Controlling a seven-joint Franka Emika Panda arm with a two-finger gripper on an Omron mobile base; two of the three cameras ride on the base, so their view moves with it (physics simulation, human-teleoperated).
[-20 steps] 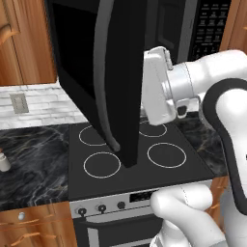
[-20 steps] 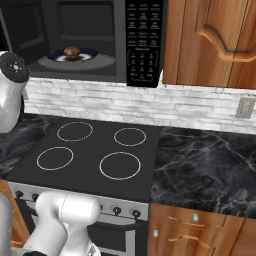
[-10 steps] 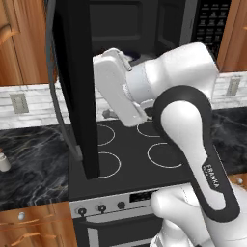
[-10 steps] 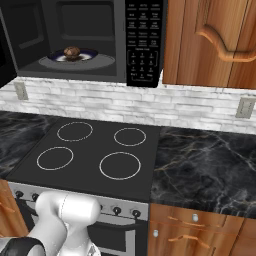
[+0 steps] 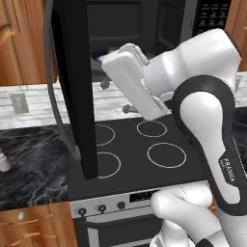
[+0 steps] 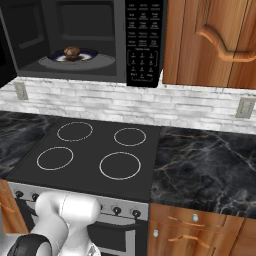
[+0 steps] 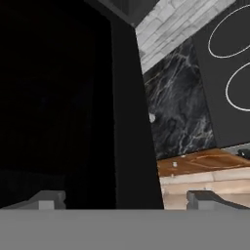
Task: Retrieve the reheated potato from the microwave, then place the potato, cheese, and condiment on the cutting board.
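The microwave (image 6: pixel 100 40) hangs over the stove with its door (image 5: pixel 72 87) swung wide open and edge-on in the left base view. Inside, the brown potato (image 6: pixel 72 52) sits on a plate. In the left base view my gripper (image 5: pixel 116 96) hovers over the back burners, just right of the open door and in front of the cavity. In the hand view my gripper (image 7: pixel 127 200) is open with nothing between its fingertips (image 7: pixel 46 199), and the dark door looms ahead. The cheese and cutting board are out of view.
A black glass cooktop (image 6: pixel 95 150) lies below the microwave, with dark marble counter (image 6: pixel 205 165) on both sides. A small pale shaker-like thing (image 5: pixel 2 161) stands on the left counter; I cannot tell if it is the condiment. Wooden cabinets (image 6: pixel 210 40) flank the microwave.
The microwave door has swung further open, from slanted across the stove to edge-on. My hand has moved left with it, and the gripper has left the right base view.
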